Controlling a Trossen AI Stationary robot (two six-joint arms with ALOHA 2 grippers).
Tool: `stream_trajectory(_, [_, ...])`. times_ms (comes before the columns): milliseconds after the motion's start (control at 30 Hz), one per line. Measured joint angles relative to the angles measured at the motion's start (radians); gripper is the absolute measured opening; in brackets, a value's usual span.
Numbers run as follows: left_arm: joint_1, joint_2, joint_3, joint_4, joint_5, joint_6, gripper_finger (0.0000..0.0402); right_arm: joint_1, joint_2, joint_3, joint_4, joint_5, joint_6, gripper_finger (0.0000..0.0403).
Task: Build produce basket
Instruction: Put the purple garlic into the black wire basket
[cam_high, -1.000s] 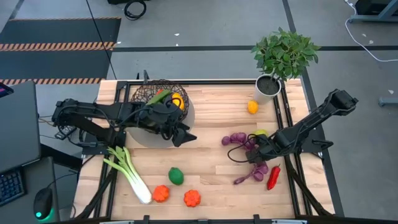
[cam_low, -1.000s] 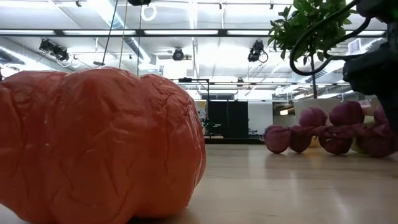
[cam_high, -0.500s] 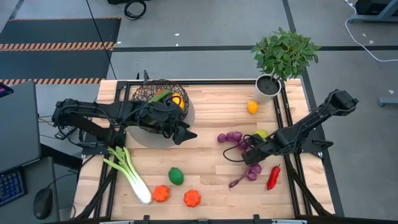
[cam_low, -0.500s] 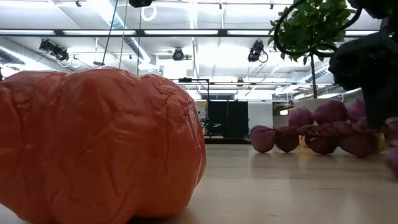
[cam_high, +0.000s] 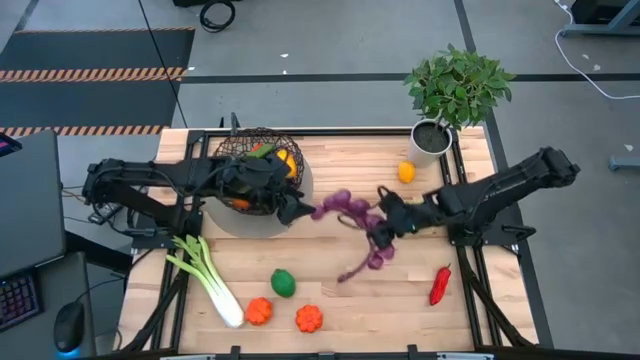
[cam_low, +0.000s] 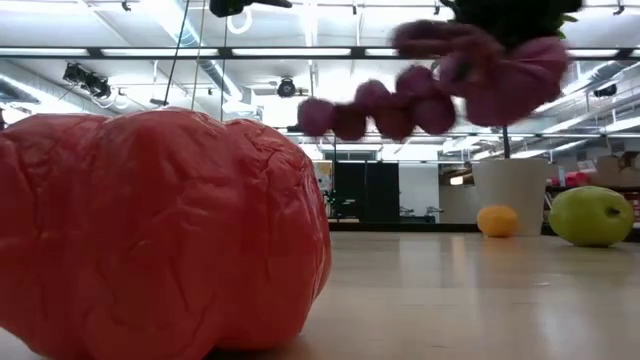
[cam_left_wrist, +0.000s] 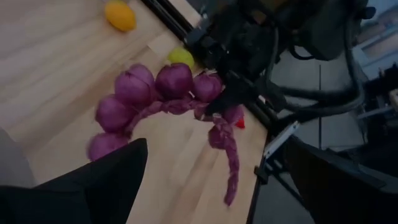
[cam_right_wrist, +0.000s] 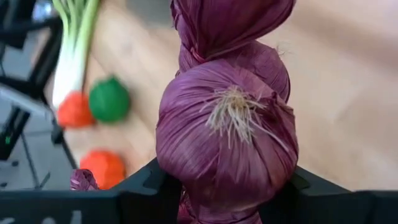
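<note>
The right pincer (cam_high: 388, 215) is clamped on a braided string of purple onions (cam_high: 352, 215) and now holds it in the air over the middle of the wooden desk (cam_high: 340, 170); a second ago the string lay on the desk near the right edge, with the pincer down beside it. In the low view the onions (cam_low: 440, 80) hang clear of the surface, and a yellow-green apple (cam_low: 590, 215) that they hid before now shows. The left pincer (cam_high: 290, 210) stands wide, empty, just beside the round dark wire basket (cam_high: 240, 150) near the far left corner, as before. The basket already holds some produce. A green-and-white leek (cam_high: 205, 275), a green lime (cam_high: 283, 283), two orange fruits (cam_high: 309, 319) and a red chilli (cam_high: 439, 285) lie unmoved near the front edge.
</note>
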Motion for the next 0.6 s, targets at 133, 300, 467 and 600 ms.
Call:
stream_trajectory(133, [0.06,-0.037,0.0,0.003,0.0,-0.013,0.0385,-0.126,0.0,0.049,0.021,0.012,-0.112,0.0167])
stream_trajectory(300, [0.136,-0.099,0.001,0.007,-0.001,0.004,0.0385,-0.282,0.003,0.059,0.154,-0.013,-0.197,0.0167])
stream_trajectory(467, [0.175,-0.14,0.005,0.056,-0.001,0.078,0.0385,-0.388,0.046,0.06,0.34,-0.12,-0.235,0.0167])
stream_trajectory(600, [0.183,-0.145,0.036,0.03,-0.001,0.119,0.0385,-0.424,0.123,0.102,0.396,-0.187,-0.25,0.0167])
